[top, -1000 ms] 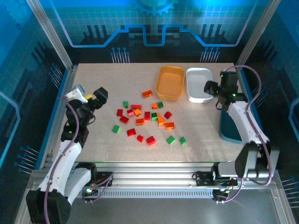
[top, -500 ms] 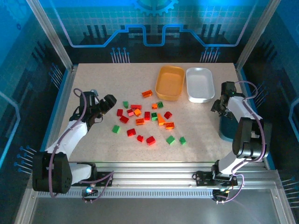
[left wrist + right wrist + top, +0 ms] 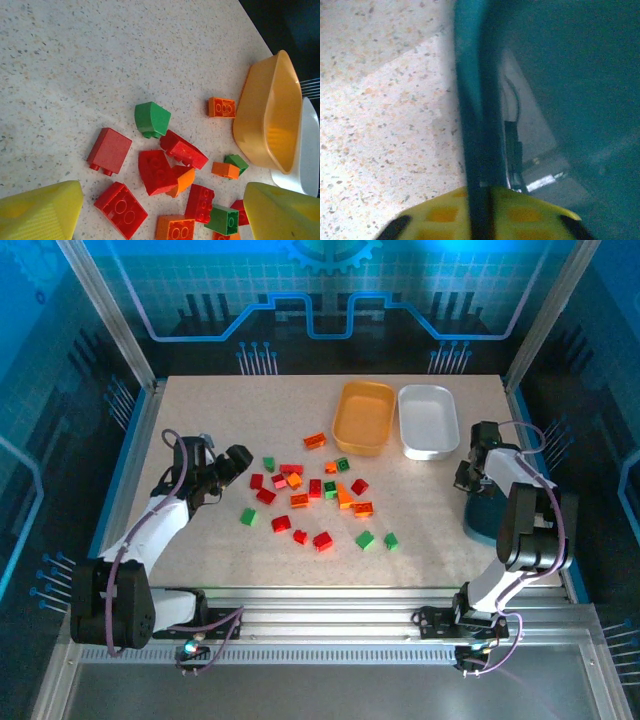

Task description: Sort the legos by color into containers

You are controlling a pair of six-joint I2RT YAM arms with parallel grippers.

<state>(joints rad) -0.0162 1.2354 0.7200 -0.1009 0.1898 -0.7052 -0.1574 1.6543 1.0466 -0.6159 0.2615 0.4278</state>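
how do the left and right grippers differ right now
The left gripper is open and holds nothing; the right gripper is shut on the teal tray's rim. The left gripper is beside the left end of the scattered legos; the right gripper is at the table's right edge, away from them. Both have yellow fingers.
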